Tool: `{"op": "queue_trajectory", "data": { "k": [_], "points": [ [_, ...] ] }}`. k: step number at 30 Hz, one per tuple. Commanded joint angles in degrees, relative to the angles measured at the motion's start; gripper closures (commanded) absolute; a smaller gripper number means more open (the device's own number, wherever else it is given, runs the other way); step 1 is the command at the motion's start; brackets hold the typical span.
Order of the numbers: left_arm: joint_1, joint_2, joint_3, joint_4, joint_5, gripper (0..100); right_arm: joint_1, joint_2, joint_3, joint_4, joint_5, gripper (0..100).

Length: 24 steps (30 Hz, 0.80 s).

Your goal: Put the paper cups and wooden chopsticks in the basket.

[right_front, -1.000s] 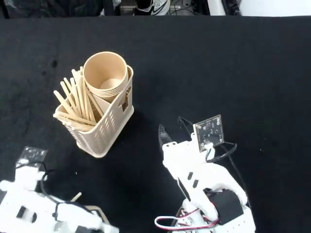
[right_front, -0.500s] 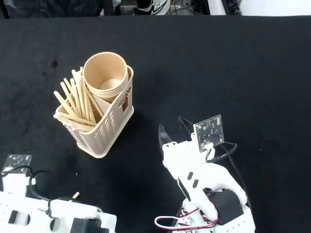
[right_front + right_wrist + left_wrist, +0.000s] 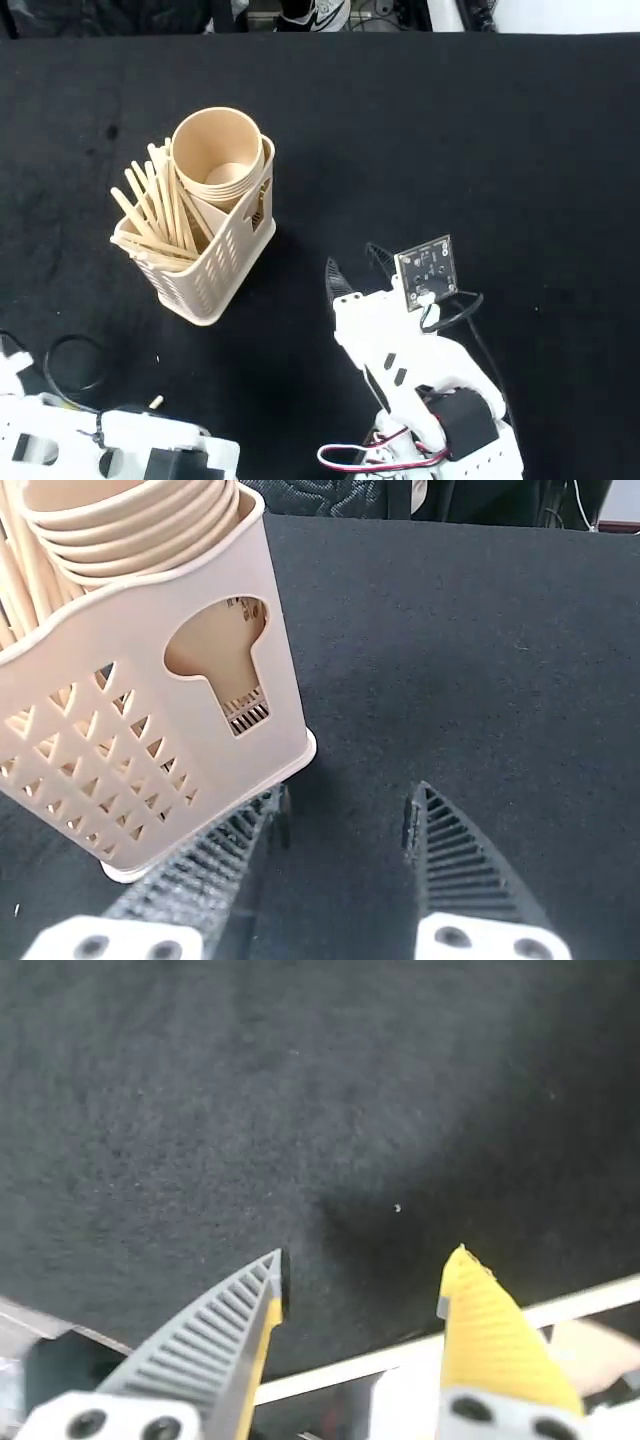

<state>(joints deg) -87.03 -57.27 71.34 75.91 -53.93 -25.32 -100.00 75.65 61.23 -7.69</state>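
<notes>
Beige latticed basket (image 3: 215, 270) holds nested paper cups (image 3: 217, 150) and wooden chopsticks (image 3: 158, 202); left fingers (image 3: 225, 1322) and right fingers (image 3: 455, 855) spread, empty.

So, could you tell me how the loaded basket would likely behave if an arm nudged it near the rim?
It would probably tip rather than slide, since the basket is tall and narrow. It is likely light, being thin latticed plastic holding only paper cups and wooden chopsticks, which could spill out.

Matt perforated plastic basket (image 3: 215, 265), smooth paper cups (image 3: 217, 150), pale wooden chopsticks (image 3: 155, 210), fuzzy black cloth table (image 3: 450, 140)
</notes>
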Motion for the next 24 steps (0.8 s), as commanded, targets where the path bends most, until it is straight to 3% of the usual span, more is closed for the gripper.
{"op": "queue_trajectory", "data": {
  "k": [1, 4, 17, 24],
  "points": [
    [0.2, -0.4, 6.5, -6.1, 2.3, 75, 0.4, -0.2, -0.3, -0.3, -0.5, 80.1],
    [-0.2, -0.5, 10.1, -11.8, 2.5, 75, 0.4, -0.2, -0.3, -0.3, -0.5, 80.1],
    [0.0, -0.5, 11.6, -13.8, 2.2, 75, 0.4, -0.2, -0.2, -0.3, -0.5, 80.1],
    [0.1, -0.5, 20.1, -27.7, 2.1, 75, 0.4, -0.2, -0.1, -0.2, -0.5, 80.1]
  ]
}}
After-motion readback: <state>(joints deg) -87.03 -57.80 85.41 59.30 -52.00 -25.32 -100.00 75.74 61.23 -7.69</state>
